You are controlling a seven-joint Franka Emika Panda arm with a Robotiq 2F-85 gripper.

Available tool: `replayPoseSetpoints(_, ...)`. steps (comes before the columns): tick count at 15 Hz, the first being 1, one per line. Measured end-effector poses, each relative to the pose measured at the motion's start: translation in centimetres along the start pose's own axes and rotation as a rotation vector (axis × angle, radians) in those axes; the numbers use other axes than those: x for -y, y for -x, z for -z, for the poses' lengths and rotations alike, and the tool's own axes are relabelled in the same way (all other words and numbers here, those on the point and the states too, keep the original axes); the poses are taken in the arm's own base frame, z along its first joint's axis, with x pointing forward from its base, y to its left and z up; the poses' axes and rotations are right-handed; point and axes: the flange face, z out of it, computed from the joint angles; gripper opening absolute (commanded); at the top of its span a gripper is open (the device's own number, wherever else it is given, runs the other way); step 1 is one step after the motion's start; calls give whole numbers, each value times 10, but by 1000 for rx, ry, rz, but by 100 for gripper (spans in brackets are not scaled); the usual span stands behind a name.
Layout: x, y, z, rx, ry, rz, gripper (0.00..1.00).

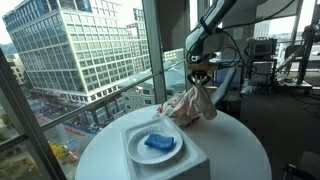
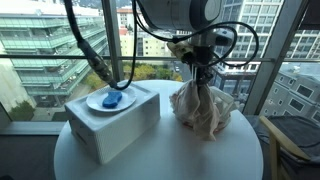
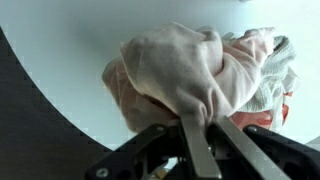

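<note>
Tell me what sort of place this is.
Probably a high-rise office or lab: tall windows face city buildings, equipment stands behind, and the end effector pinches a cloth on a round white table.

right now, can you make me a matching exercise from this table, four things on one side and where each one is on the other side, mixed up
Things
1. crumpled cloth
2. white plate
3. blue object
4. white box

Places
a. lying on the plate
b. standing on the round table
c. pinched in the hand
d. on top of the box

Pairs: 1-c, 2-d, 3-a, 4-b
</note>
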Motion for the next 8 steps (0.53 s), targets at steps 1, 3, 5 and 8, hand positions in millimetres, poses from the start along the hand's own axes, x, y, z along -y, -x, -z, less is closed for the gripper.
replayPoseSetpoints(1, -15, 3, 10, -6, -8, -53, 3)
replayPoseSetpoints(3, -51, 9, 26, -17, -5, -150, 3)
replayPoseSetpoints(5, -87, 18, 34, -23, 30, -228, 3)
replayPoseSetpoints(8, -122, 27, 26, -19, 105, -332, 3)
